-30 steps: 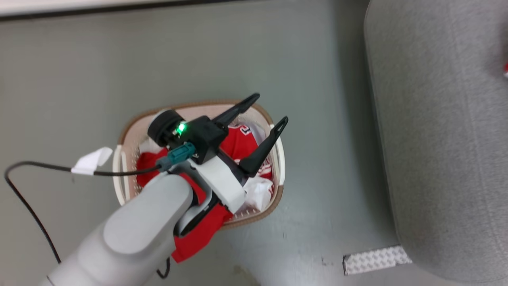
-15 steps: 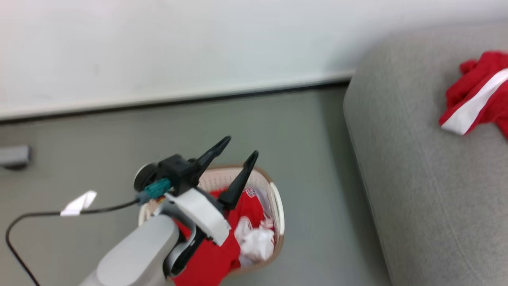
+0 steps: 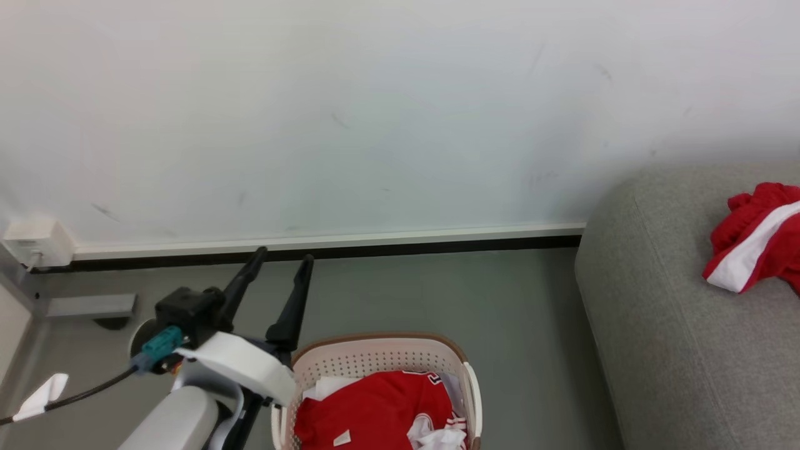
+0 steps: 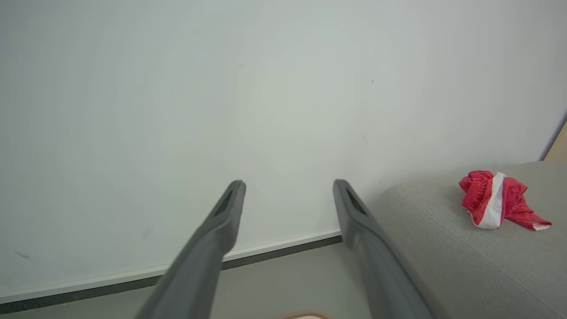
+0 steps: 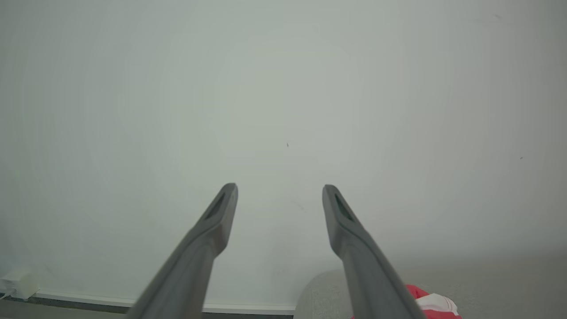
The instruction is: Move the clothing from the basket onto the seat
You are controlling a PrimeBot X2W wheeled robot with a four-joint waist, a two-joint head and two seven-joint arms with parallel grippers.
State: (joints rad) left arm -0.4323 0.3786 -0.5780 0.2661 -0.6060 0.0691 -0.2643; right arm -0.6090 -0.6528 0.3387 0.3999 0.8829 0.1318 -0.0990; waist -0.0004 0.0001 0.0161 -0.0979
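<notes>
While left gripper (image 3: 284,255) at 8 o'clock and right gripper (image 5: 279,189) gape wide, holding nothing, red jersey (image 3: 375,412) lies in laundry basket (image 3: 375,359) at 6; red shorts (image 3: 750,231) on sofa (image 3: 656,325) at 3; wall box (image 3: 34,240) at 9.

no text legible, marks on the clothing (image 3: 375,409) too small

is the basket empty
No, a red garment with white trim lies inside the basket, seen in the head view.
</notes>
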